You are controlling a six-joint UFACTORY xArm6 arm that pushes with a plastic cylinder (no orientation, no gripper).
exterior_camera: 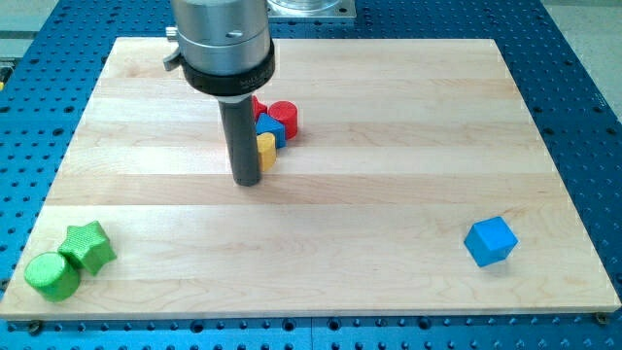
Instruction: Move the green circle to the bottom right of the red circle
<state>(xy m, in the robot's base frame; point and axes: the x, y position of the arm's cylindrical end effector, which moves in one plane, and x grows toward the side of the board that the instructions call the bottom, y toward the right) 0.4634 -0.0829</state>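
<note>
1. Biggest thing out there is the wooden tabletop, pale planks set on a blue perforated base that shows on every side.
2. Next, the arm: a fat grey cylinder with a black collar comes down from the view's top, left of centre, and narrows to a dark rod.
3. The rod ends in my tip, planted on the wood just at the view's left of the small cluster of blocks. No gripper on this rig, so there is nothing open or closed and nothing held.
4. Blue cube sits alone, well apart, toward the view's bottom right.
5. Green star lies near the bottom-left corner.
6. Green circle, the task's block, is touching the star at its lower left, right by the board's corner and far from the tip.
7. Red circle stands at the view's right of the rod, at the top right of the cluster.
8. A blue block, shape hard to tell, presses against the red circle's left.
9. A yellow block, partly hidden, sits just beside the rod, below the blue one.
10. A sliver of another red block peeks out behind the rod.
</note>
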